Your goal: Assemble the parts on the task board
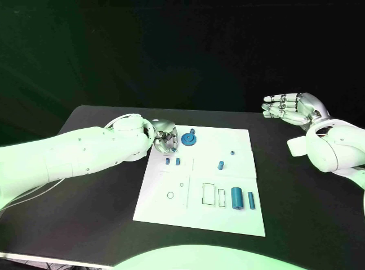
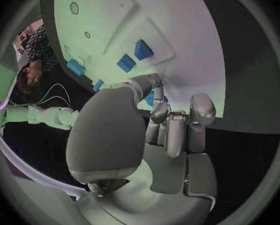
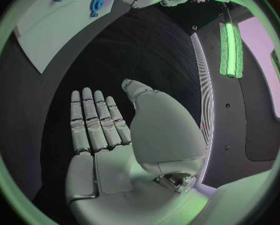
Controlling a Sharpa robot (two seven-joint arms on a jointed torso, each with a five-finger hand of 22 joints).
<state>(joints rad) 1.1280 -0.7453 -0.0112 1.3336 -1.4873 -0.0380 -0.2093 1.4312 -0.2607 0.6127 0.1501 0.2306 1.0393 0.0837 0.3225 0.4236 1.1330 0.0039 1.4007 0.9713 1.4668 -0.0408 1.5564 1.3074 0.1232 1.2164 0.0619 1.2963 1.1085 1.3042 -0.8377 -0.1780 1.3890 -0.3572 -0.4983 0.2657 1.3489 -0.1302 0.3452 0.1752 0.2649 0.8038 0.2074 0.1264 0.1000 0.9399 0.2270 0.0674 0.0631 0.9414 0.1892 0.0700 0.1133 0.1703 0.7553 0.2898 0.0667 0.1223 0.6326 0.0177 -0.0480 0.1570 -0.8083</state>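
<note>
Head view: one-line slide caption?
Left hand at the blue gear on the task board; right hand open, off-board.

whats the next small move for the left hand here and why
Probably open the left hand and let go of what it seems to hold: its fingers sit right beside the blue gear at the task board's far edge, while the right hand hovers open off the board.

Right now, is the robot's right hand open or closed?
Open. The right hand is raised off the table beside the task board, fingers straight and side by side, thumb apart, holding nothing.
</note>
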